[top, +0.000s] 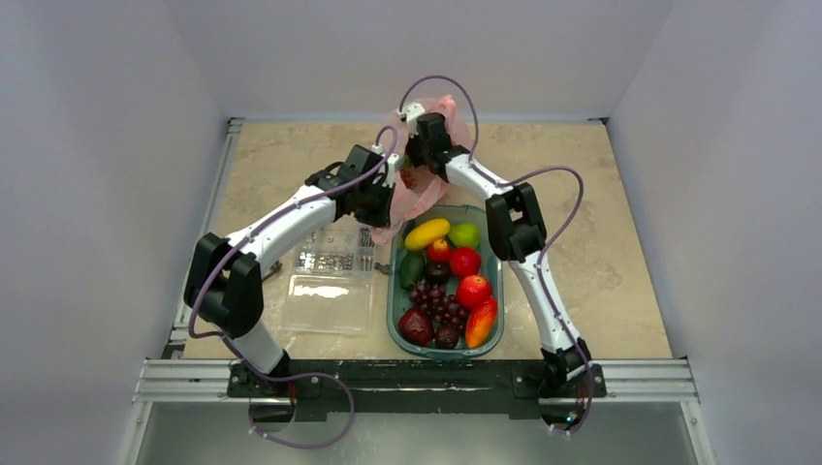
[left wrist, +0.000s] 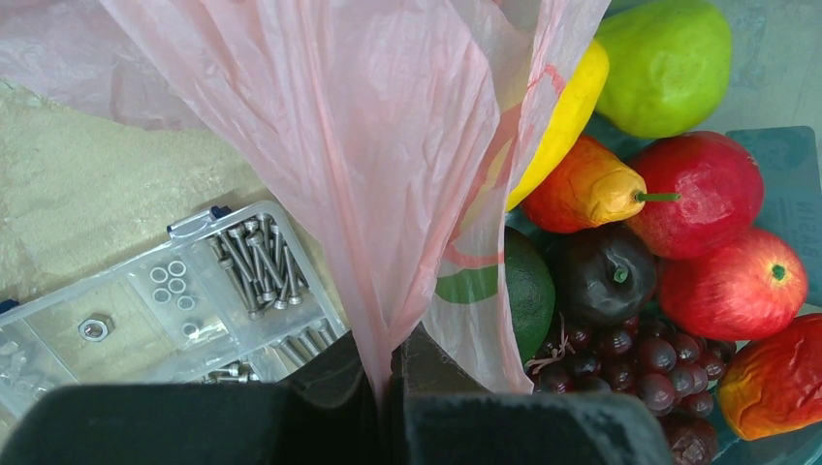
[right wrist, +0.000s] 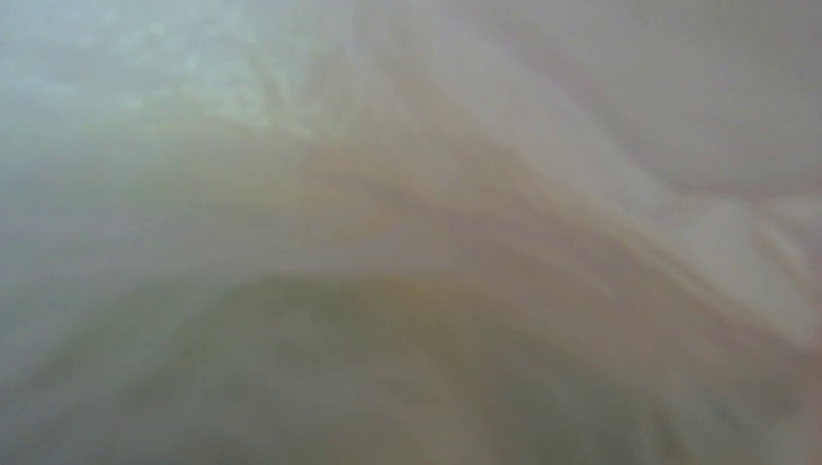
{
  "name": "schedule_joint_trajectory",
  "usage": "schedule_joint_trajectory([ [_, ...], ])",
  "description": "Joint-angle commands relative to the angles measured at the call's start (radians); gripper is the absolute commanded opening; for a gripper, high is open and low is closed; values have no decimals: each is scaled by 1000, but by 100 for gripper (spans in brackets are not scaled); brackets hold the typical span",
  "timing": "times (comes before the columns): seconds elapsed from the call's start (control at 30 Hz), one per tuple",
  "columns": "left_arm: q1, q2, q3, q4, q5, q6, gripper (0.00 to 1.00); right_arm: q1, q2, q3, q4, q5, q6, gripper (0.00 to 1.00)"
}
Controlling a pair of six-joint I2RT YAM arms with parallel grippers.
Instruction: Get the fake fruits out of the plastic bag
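Observation:
The pink plastic bag (top: pixel 419 189) hangs lifted at the far end of the green tray (top: pixel 395 291). My left gripper (top: pixel 386 194) is shut on a fold of the bag's film (left wrist: pixel 388 194), pinched between the jaws (left wrist: pixel 393 363). My right gripper (top: pixel 426 145) reaches down into the bag from above, and its fingers are hidden in it. The right wrist view shows only blurred pale film with a greenish-yellow smear behind it. A small red patch (top: pixel 406 178) shows through the bag. In the tray lie red apples (left wrist: pixel 698 194), an orange-red mango (left wrist: pixel 582 189) and a dark plum (left wrist: pixel 601 276).
The tray also holds a stubby yellow fruit (top: pixel 426 232), a green apple (top: pixel 465 234), dark purple grapes (left wrist: pixel 630 358) and a dark green fruit (left wrist: pixel 528 291). A clear box of screws (top: pixel 334 252) and its lid (top: pixel 330 302) lie left of the tray.

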Motion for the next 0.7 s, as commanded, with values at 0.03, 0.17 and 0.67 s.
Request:
schedule_joint_trajectory([
  [0.03,-4,-5,13,13,20,-9,0,1,6,56,-14,29,-14,39],
  [0.17,-4,-2,14,16,19,-11,0,2,-62,14,12,15,-7,22],
  [0.67,-4,-34,11,21,0,-7,0,16,-366,-286,-22,-23,100,0],
])
